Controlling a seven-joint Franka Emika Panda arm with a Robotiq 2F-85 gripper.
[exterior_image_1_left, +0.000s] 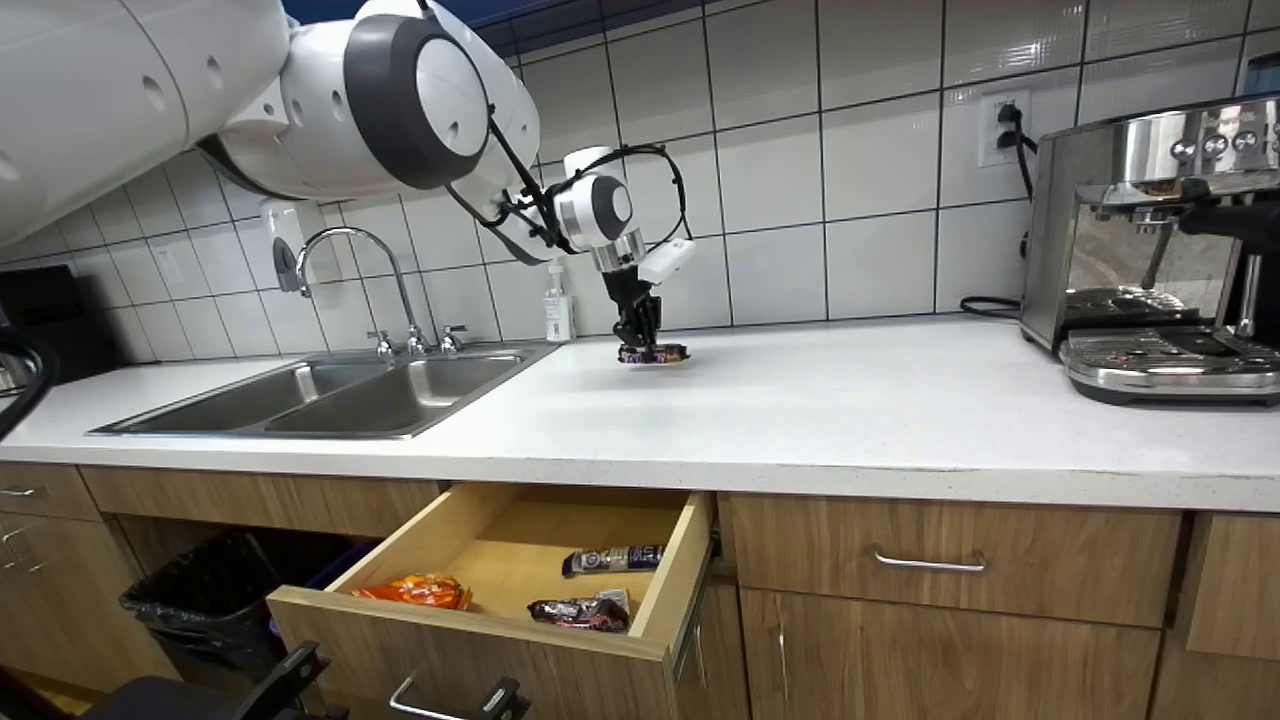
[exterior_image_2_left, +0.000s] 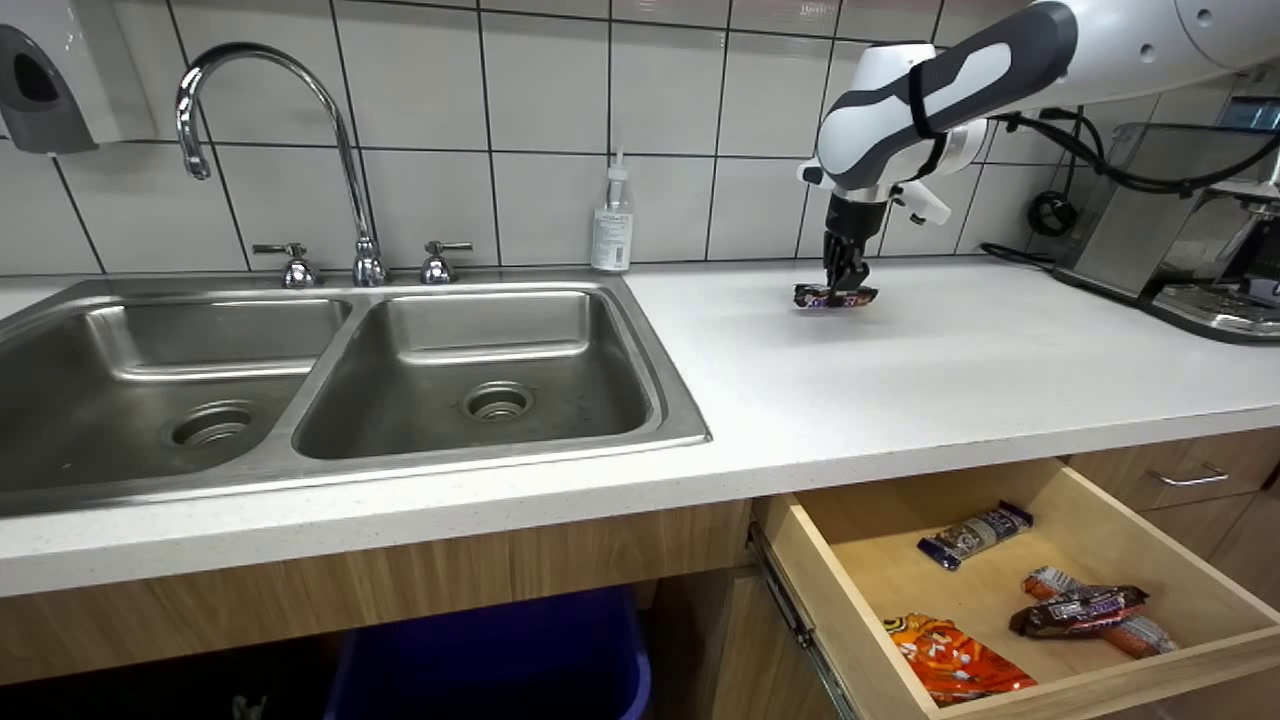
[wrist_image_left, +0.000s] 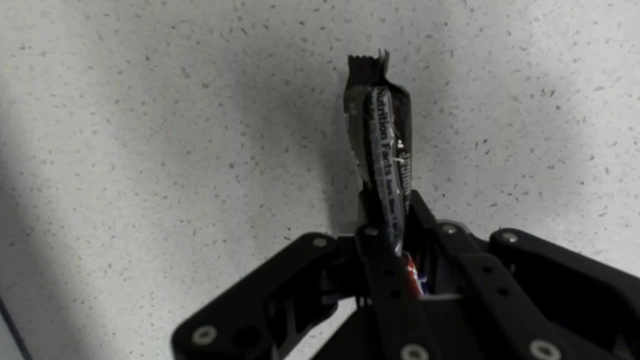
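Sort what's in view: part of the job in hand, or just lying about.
Likely in the job:
gripper
dark-wrapped bar in its grip
perhaps the open drawer of snacks

Seemingly just lying about:
sink
faucet
pump bottle
coffee machine
bin

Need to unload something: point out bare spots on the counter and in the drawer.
Along its front edge, the countertop is bare from the sink to the espresso machine; farther back, the pincer holds a dark-wrapped snack bar. The open drawer has room behind the orange snack bag, beside the blue-wrapped bar; two crossed bars crowd its front.
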